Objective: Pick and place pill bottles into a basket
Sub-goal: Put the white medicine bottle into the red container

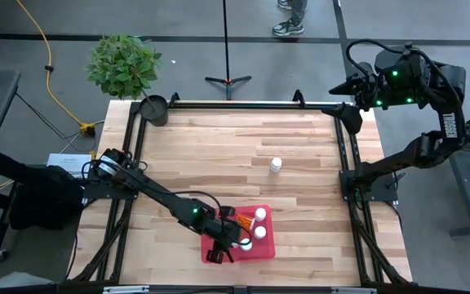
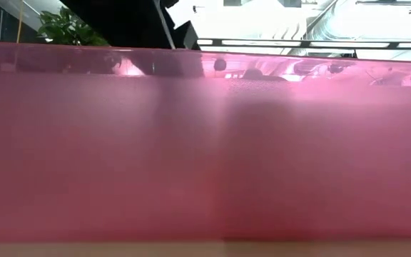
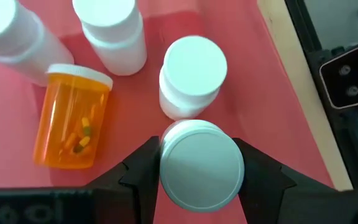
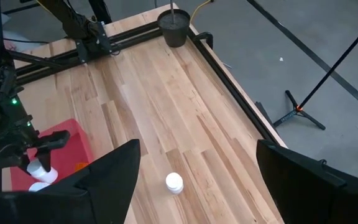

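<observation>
The red basket [image 1: 261, 249] lies near the table's front edge; its wall [image 2: 205, 143] fills the low view. In it are an orange bottle [image 3: 72, 121] on its side and three upright white bottles [image 3: 191, 73], [image 3: 112, 28], [image 3: 8, 31]. My left gripper [image 3: 199, 180] is over the basket [image 1: 233, 243], shut on another white bottle [image 3: 199, 163]. One more white bottle [image 1: 276, 165] stands on the table's middle right, also showing in the right wrist view [image 4: 174, 182]. My right gripper [image 4: 197, 149] is open and empty, raised above the far right corner [image 1: 348, 86]. My left gripper pinches the white bottle between its two fingers [image 3: 143, 177], which lie on opposite sides of its cap end [image 3: 166, 163]. The fingers come from above, pointing down. The bottle is upright, cap up, above the basket's floor; whether its base rests there is hidden.
A small black round pot [image 1: 153, 108] stands at the table's far left corner. A black frame [image 1: 243, 104] runs round the table's edges. Bare wood lies between the basket and the far edge. A plant grows in the pot; a stand and a person's feet [image 1: 290, 23] are beyond the table.
</observation>
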